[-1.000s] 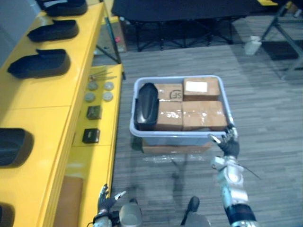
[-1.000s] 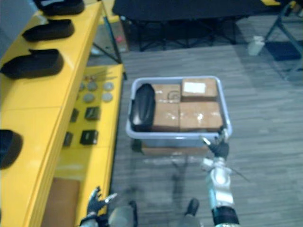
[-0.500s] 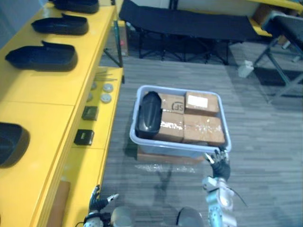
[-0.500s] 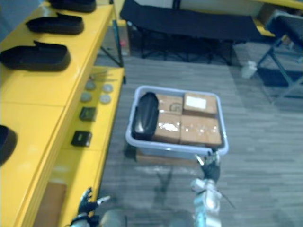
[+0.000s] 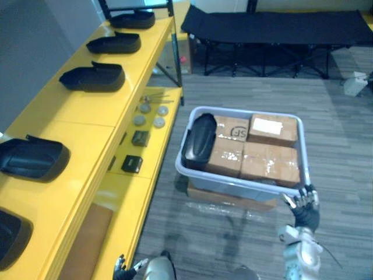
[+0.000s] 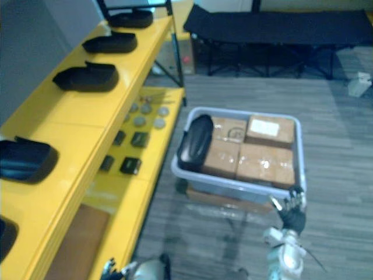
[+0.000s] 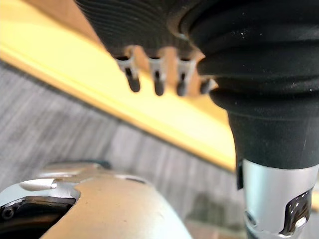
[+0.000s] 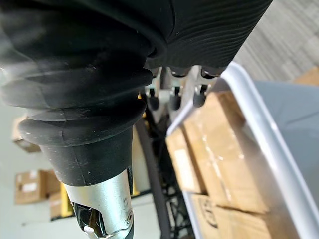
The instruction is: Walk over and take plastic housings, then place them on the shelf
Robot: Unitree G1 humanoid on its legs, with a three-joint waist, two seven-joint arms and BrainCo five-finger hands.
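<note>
A black plastic housing lies at the left end of a pale grey bin on the floor, beside several brown cardboard boxes. My right hand hovers at the bin's near right corner, fingers relaxed and spread, holding nothing; in the right wrist view its fingers hang next to the bin's rim. My left hand is low by the yellow shelf, fingers straight and empty. Several black housings stand in a row on the shelf top.
The shelf's lower ledge carries small black blocks and round discs. A flat brown box sits under the bin. A dark folding cot stands at the back, with a white bottle at the far right.
The camera has swung, bringing more of the yellow shelf into view and shifting the bin to the right. My right hand keeps its place by the bin's near right corner.
</note>
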